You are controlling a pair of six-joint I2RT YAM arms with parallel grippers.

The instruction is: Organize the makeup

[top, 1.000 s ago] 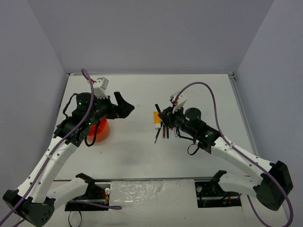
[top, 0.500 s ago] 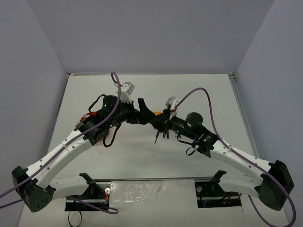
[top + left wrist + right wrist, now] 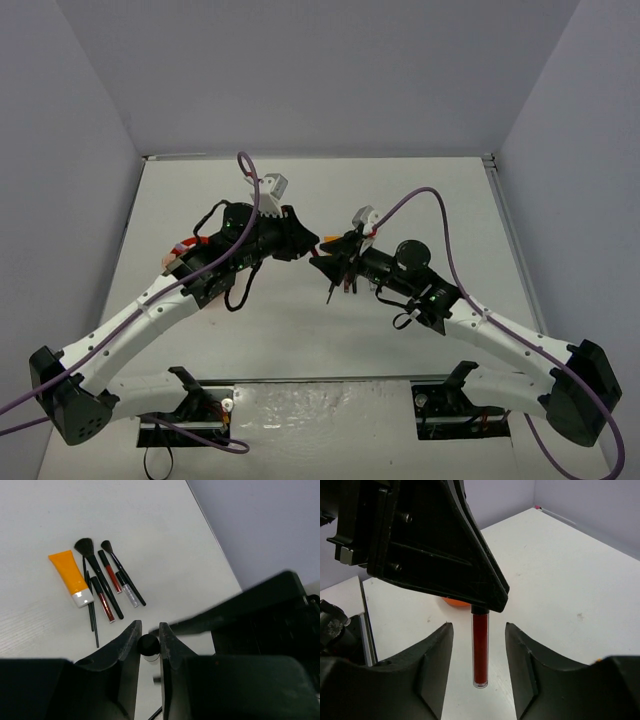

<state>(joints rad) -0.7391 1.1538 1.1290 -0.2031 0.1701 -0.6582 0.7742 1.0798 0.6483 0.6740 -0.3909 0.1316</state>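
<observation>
Swinging in since earlier, left pincer (image 3: pixel 148 632) clenched on red tube (image 3: pixel 480 647); right pincer (image 3: pixel 479 630) released

You see bright, even light, faint soft shadows on the white table (image 3: pixel 300 330); wrist views blur toward 6 o'clock.

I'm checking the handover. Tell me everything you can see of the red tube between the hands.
The red tube is a slim clear cylinder filled with dark red, topped by a black cap. It seems lifted off the white table. The left hand pinches the cap from both sides. The right hand flanks its body with open fingers, a gap on each side, not touching it.
</observation>
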